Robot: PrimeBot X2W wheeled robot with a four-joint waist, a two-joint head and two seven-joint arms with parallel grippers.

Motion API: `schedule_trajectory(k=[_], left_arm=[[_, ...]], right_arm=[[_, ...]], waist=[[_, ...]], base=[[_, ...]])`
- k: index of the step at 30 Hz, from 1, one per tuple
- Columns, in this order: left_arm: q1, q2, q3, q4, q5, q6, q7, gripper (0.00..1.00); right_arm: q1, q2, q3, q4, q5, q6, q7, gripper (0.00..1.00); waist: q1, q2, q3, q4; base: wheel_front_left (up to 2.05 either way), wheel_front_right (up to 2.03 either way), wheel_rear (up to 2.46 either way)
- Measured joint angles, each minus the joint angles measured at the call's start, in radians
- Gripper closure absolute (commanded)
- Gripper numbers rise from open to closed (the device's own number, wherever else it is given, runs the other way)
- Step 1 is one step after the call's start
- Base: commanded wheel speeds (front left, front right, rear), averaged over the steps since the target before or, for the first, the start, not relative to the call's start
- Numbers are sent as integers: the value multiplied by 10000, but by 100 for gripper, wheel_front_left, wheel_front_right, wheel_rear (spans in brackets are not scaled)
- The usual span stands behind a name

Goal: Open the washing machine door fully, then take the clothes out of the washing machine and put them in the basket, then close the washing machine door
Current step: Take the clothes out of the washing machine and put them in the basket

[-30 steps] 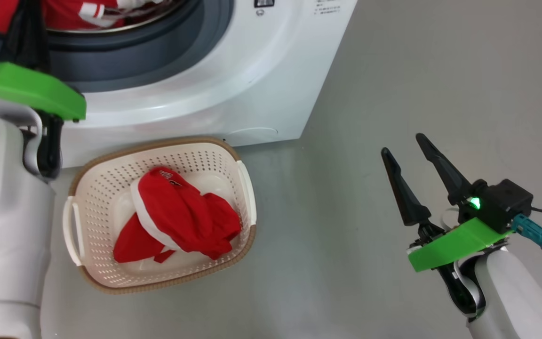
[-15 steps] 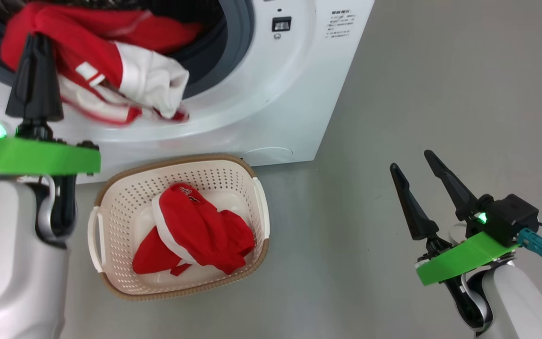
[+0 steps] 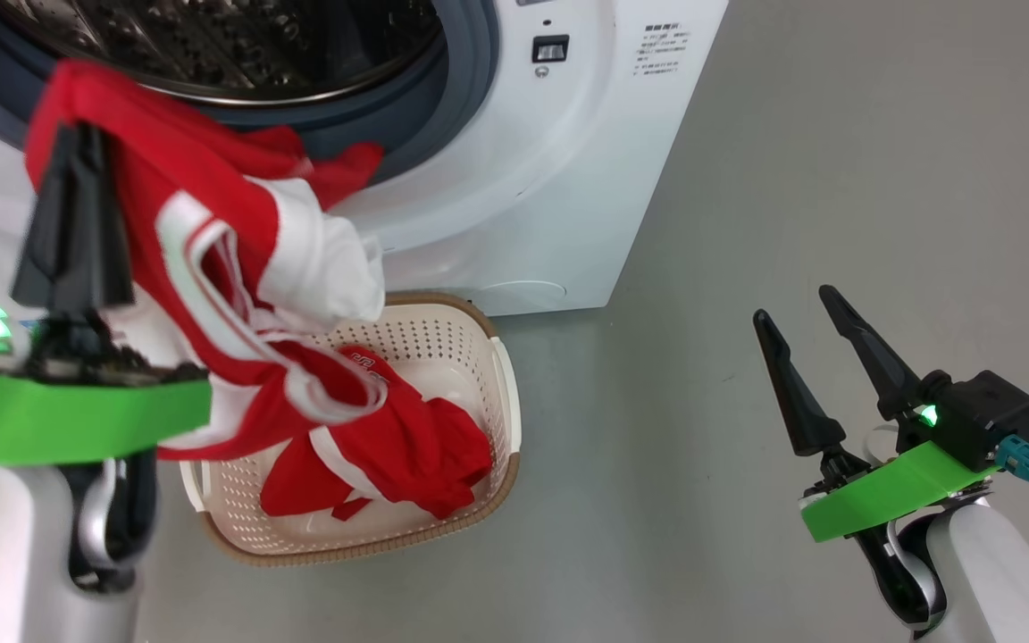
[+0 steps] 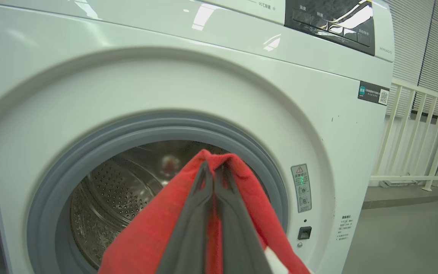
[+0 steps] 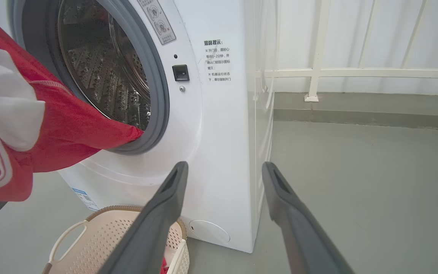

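Observation:
My left gripper (image 3: 77,147) is shut on a red garment with white trim (image 3: 238,268), its fingers pinched together through the fabric (image 4: 242,182). The garment hangs out of the washing machine (image 3: 523,179) in front of the steel drum (image 3: 211,45), and its lower folds droop over the cream basket (image 3: 501,375). One corner still rests on the grey rubber ring (image 5: 158,95). A second red garment (image 3: 425,446) lies in the basket. My right gripper (image 3: 793,305) stands open over the floor to the right, its fingers (image 5: 165,205) empty. The door is out of view.
Grey floor (image 3: 791,134) spreads to the right of the machine. A cream railing (image 5: 356,72) runs along the wall behind it. The basket (image 5: 89,232) stands close against the machine's front.
The left gripper has drawn the red garment out of the drum and back toward me, so it now hangs over the basket. The head camera shifted. The right gripper stayed open in place.

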Motion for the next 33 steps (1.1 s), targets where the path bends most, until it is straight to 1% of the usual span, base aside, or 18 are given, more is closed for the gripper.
schedule_trajectory(k=[4, 8, 11, 15, 16, 17, 24, 33], left_arm=[[527, -4, -221, 73, 0, 12, 104, 100], [746, -67, -650, 922, 4, -73, 0, 100], [743, -201, -872, 1956, 4, -261, -232, 100], [717, -362, -1016, 3680, 2, -479, -529, 100], [649, -403, -1156, 4617, 4, -623, -685, 100], [580, -437, -1223, 5074, 4, -700, -763, 100], [-615, -667, -1417, 8159, 136, -1081, -1039, 100], [-1638, -694, -1290, 10362, 658, -1246, -1051, 100]], right_arm=[[-1, 2, 12, -31, 0, 0, 0, 0], [-15, 23, 12, -104, -2, 0, 0, 0], [-50, 102, 12, -134, -4, 0, 0, 0], [-71, 188, 25, -169, -21, 0, 0, 0], [-112, 221, 25, -173, -21, 0, 0, 0], [-152, 247, 25, -174, -27, 0, 0, 0], [-333, 399, 38, -222, -48, 0, 0, 0], [-771, 589, 207, -299, -88, 0, 0, 0]], waist=[[0, 0, 116, -32], [0, 0, 328, -71], [0, 0, 516, -117], [0, 1, 760, -217], [0, 0, 883, -277], [0, 0, 942, -309], [0, 0, 1367, -537], [0, 0, 1984, -831]], base=[[0, 0, 0], [0, 0, 0], [0, 0, 0], [0, 0, 0], [0, 0, 0], [0, 0, 0], [0, 0, 0], [0, 0, 0]])
